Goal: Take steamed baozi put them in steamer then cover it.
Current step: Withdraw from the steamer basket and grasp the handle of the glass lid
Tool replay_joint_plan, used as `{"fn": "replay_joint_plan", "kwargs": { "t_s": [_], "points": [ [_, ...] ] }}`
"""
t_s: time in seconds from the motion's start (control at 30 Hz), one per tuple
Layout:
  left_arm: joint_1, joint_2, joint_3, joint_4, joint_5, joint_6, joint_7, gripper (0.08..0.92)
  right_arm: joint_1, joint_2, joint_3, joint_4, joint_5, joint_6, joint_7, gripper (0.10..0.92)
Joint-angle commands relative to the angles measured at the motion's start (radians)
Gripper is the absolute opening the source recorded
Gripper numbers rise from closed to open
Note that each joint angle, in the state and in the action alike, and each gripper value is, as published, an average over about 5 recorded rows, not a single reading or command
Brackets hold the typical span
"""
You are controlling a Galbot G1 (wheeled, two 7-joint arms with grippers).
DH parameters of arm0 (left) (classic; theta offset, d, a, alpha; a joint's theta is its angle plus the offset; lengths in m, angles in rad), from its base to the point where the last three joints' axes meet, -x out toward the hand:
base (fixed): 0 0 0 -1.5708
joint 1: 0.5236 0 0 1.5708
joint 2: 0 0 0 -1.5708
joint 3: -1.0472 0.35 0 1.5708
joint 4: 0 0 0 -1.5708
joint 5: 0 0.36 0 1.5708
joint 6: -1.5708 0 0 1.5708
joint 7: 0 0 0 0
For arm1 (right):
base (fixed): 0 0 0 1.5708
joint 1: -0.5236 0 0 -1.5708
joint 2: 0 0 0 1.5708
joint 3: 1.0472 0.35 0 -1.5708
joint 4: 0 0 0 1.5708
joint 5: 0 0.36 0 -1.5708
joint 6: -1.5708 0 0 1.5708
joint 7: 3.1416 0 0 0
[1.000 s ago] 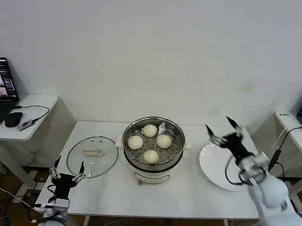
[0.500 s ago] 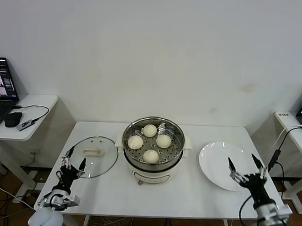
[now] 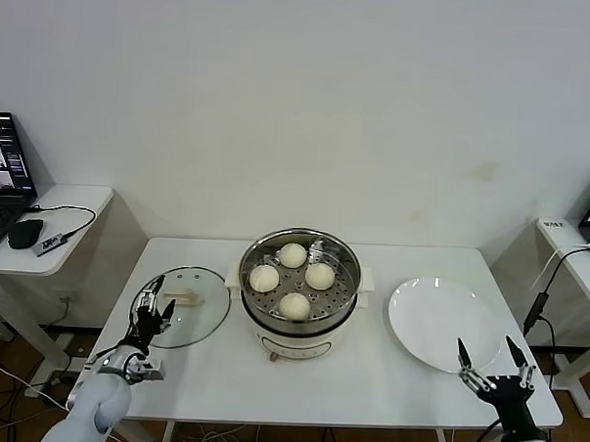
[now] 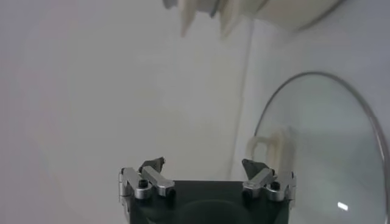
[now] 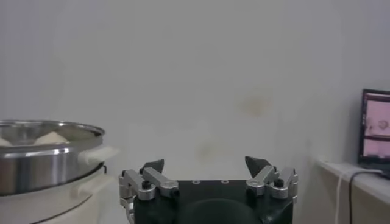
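We see four steamed baozi (image 3: pixel 292 278) in the steamer (image 3: pixel 296 324) mid-worktop (image 3: pixel 366 381), the cover (image 3: pixel 195 315) lying beside it; our left pincer (image 3: pixel 155 308) hangs spread above the cover's rim, right pincer (image 3: pixel 495 365) spread near the plate (image 3: pixel 432 325).

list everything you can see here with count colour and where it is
buns: four, cream white, on the tray inside the steamer
steamer: one, steel with white base, table centre
glass lid: one, clear with cream handle, flat on the table left of the steamer
plate: one, white, right of the steamer
table: one, white
laptops: two, dark, side tables far left and far right
mouse: one, black, beside the left laptop
left gripper: open, at the lid's near edge
right gripper: open, table's near right corner
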Motion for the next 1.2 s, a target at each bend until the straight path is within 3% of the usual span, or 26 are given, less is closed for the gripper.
{"fn": "replay_joint_plan", "kwargs": {
  "t_s": [0.03,0.7,0.83,1.2],
  "points": [
    [-0.148,0.009,0.056,0.177,0.065,-0.012,0.01,0.823,-0.037,0.051,0.022,0.009,-0.011,0.015,-0.009,0.823],
    [-0.289,-0.019,0.118,0.297,0.082,-0.013,0.027,0.806,-0.009,0.056,0.02,-0.032,-0.008,0.016,-0.011,0.823],
    [-0.288,-0.022,0.122,0.308,0.083,-0.014,0.04,0.72,-0.004,0.056,0.019,-0.036,-0.006,0.015,-0.012,0.823],
    [-0.315,-0.043,0.119,0.371,0.094,-0.019,0.046,0.375,-0.009,0.052,0.014,-0.03,-0.001,0.013,-0.02,0.823]
  ]
}}
